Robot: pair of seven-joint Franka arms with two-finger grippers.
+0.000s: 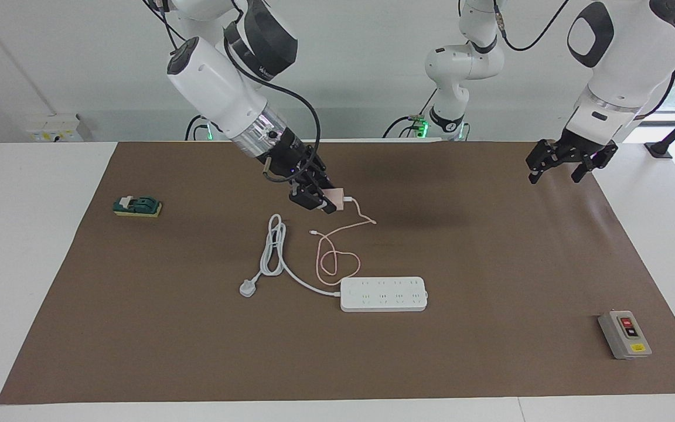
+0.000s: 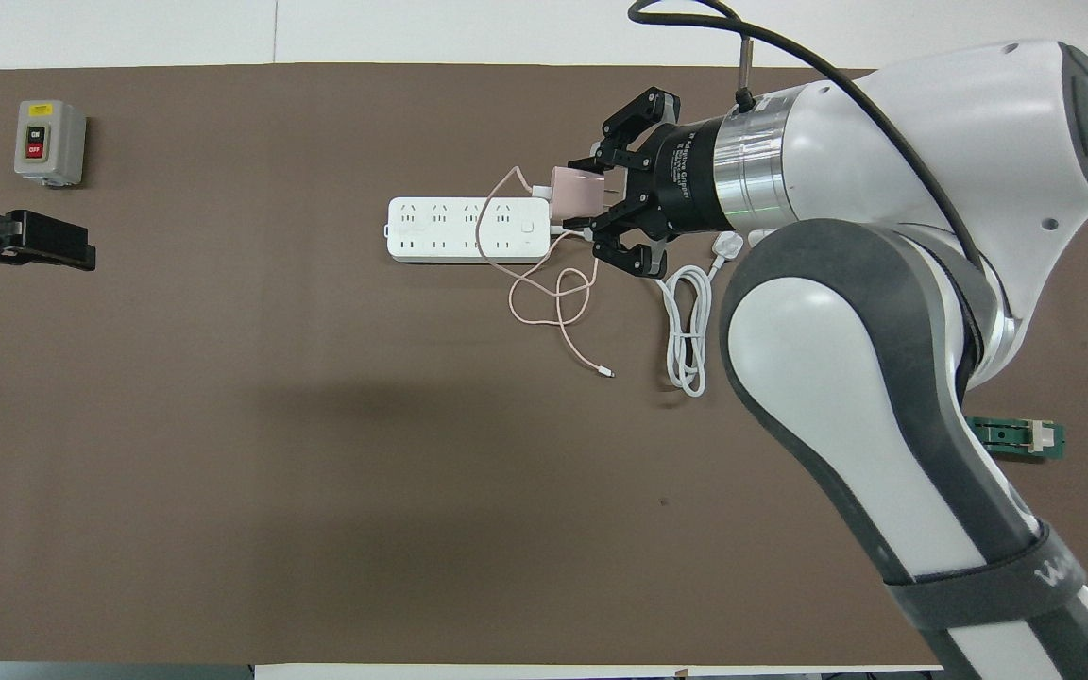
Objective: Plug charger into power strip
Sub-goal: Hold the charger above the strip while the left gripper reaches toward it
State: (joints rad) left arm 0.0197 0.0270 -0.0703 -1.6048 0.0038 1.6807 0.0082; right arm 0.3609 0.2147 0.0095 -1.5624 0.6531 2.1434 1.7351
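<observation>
My right gripper (image 1: 324, 201) (image 2: 596, 200) is shut on the charger (image 1: 335, 196) (image 2: 575, 192), a small pale-pink cube held up in the air. In the overhead view it hangs over the cord end of the power strip (image 1: 384, 293) (image 2: 454, 229). The strip is a long white block lying flat on the brown mat. The charger's thin pink cable (image 1: 337, 258) (image 2: 553, 293) trails down in loops onto the mat and across the strip's end. At the left arm's end of the table my left gripper (image 1: 557, 167) (image 2: 34, 247) waits above the mat's edge, open and holding nothing.
The strip's thick white cord (image 1: 273, 246) (image 2: 690, 331) lies coiled, ending in a grey-white plug (image 1: 248, 288) (image 2: 728, 246). A grey box with red and black buttons (image 1: 624, 334) (image 2: 50, 142) stands toward the left arm's end. A small green block (image 1: 137, 206) (image 2: 1016, 437) lies toward the right arm's end.
</observation>
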